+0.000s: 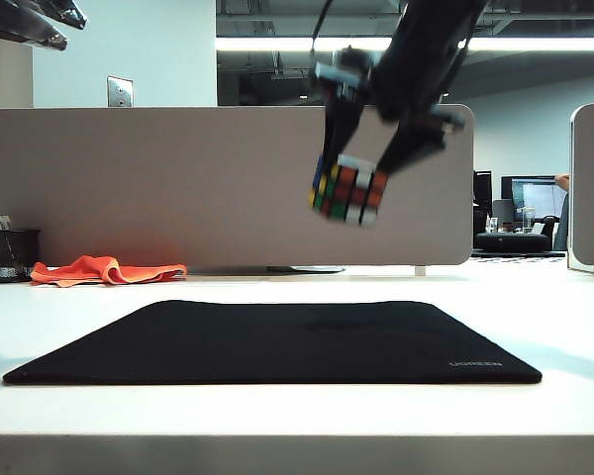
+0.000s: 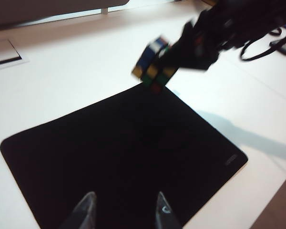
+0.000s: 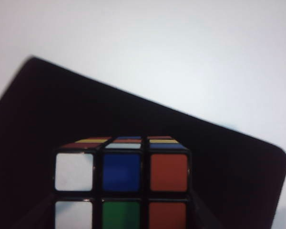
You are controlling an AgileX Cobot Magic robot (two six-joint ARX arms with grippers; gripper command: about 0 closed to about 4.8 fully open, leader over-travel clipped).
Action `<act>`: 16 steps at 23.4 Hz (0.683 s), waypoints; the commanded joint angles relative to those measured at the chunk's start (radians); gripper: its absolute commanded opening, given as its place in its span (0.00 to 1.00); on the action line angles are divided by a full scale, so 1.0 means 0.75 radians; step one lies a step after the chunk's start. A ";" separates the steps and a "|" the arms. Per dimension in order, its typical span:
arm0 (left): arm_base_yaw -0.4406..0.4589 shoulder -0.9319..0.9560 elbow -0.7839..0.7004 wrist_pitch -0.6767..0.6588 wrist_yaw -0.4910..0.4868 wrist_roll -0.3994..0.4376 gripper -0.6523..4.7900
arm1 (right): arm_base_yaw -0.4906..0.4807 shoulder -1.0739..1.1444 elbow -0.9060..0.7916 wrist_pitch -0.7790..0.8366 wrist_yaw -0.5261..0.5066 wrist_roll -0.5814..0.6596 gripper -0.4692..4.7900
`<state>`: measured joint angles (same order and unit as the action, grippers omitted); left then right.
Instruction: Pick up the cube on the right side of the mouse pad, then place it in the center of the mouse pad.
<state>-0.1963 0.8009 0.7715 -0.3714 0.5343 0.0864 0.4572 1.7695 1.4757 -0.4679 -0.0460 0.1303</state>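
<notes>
Right hand gripping one cube, left hand open

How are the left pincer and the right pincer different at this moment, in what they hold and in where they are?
The right pincer is closed on the cube; the left pincer is open and holds nothing. The right pincer hangs high in the air, above the mouse pad, with the cube tilted; the left pincer is higher still, off to the left. Both point toward the mouse pad.

The flat black fabric mouse pad lies on the white surface. The small scrambled cube hangs above the mouse pad, in the right tool. The left tool is higher still, off to the left.
</notes>
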 commanded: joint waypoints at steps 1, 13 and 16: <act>0.001 -0.002 0.010 0.010 0.000 0.098 0.41 | 0.036 0.071 0.009 0.037 -0.002 -0.077 0.72; 0.001 -0.002 0.010 -0.053 -0.055 0.136 0.41 | 0.143 0.214 0.009 0.042 0.097 -0.296 0.72; 0.001 -0.002 0.010 -0.053 -0.057 0.136 0.41 | 0.179 0.245 0.008 0.041 0.105 -0.325 0.72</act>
<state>-0.1963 0.8009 0.7719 -0.4164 0.4931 0.1860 0.5858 1.9568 1.4761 -0.4549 0.0257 -0.1040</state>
